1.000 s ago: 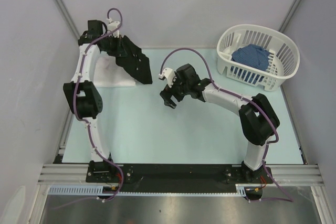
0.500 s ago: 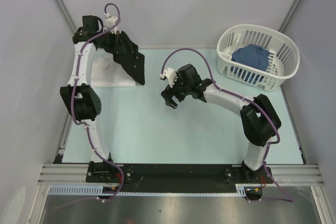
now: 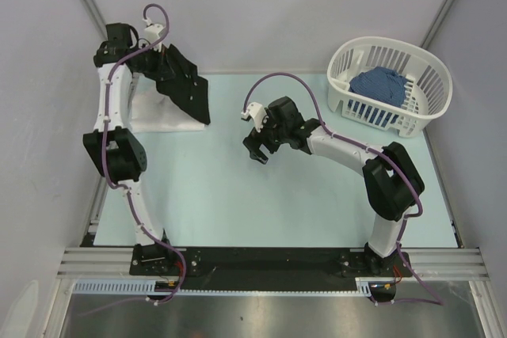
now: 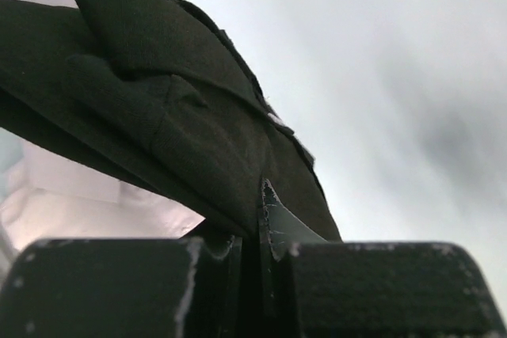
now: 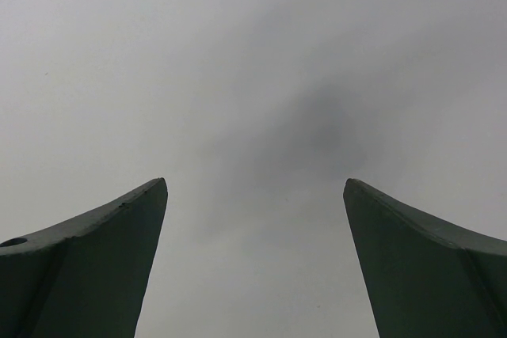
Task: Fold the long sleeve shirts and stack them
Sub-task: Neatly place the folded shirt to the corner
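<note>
Lower black shirt point(image 3: 186, 89) squarely onto white shirt point(image 3: 156, 115), left fingers point(image 4: 277, 227) pinching it; match edges; right fingers point(image 5: 103, 259) wide, empty.

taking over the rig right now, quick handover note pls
Left end effector: shut on the black cloth shirt, held up over the far left of the table.
Right end effector: open, empty, above mid-table.
Done: white cloth shirt lies folded far left, under the black one.
To do: probably lay the black shirt on the white one.
Blue cloth sits in the white slatted plastic basket.
</note>
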`<control>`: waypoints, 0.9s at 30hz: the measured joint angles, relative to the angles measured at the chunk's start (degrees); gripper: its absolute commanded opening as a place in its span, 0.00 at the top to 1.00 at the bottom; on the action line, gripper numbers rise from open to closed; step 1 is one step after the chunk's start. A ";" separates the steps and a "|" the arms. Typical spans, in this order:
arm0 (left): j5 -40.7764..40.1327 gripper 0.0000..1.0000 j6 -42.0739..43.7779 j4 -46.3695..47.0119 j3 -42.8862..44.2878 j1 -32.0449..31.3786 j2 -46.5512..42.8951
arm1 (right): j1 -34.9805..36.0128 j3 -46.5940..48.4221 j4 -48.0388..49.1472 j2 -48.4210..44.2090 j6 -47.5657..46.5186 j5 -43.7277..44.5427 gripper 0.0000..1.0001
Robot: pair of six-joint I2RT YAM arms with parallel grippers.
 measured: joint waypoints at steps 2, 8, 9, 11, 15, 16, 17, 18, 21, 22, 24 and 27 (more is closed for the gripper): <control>0.11 0.94 1.27 -0.02 0.07 0.79 0.70 | 0.02 0.00 0.00 0.00 -0.07 0.02 0.00; 1.29 0.86 4.70 0.00 0.33 3.98 5.57 | 0.02 0.00 -0.04 0.00 -0.37 0.04 0.00; 1.42 0.85 5.22 0.02 0.31 4.72 6.58 | 0.02 0.00 -0.07 0.00 -0.46 0.04 0.00; 1.38 0.78 6.05 0.09 0.31 6.29 8.44 | 0.09 0.00 -0.11 0.00 -0.52 0.09 0.00; 0.59 0.75 7.89 1.01 0.31 8.70 10.64 | 0.37 0.04 -0.44 0.00 -0.76 0.52 0.00; 0.20 0.67 8.35 1.38 0.31 9.20 10.97 | 0.44 0.07 -0.44 0.00 -0.94 0.63 0.00; -0.17 0.63 8.72 1.68 0.31 9.51 11.17 | 0.52 0.07 -0.44 0.02 -0.98 0.68 0.00; -0.70 0.60 9.33 2.05 0.33 9.88 11.41 | 0.59 0.09 -0.44 0.02 -1.03 0.74 0.00; -2.73 0.44 10.73 3.50 0.33 10.73 12.02 | 0.85 0.42 -0.61 0.07 -1.46 0.94 0.00; -3.78 0.41 11.15 3.76 0.33 10.91 12.20 | 0.90 0.55 -0.68 0.07 -1.57 0.98 0.00; -6.12 0.25 11.69 4.39 0.31 11.21 12.52 | 0.87 0.74 -0.92 0.07 -1.79 1.05 0.00; -9.70 0.01 11.34 5.07 0.31 11.69 12.61 | 0.81 1.03 -1.29 0.07 -1.95 1.01 0.00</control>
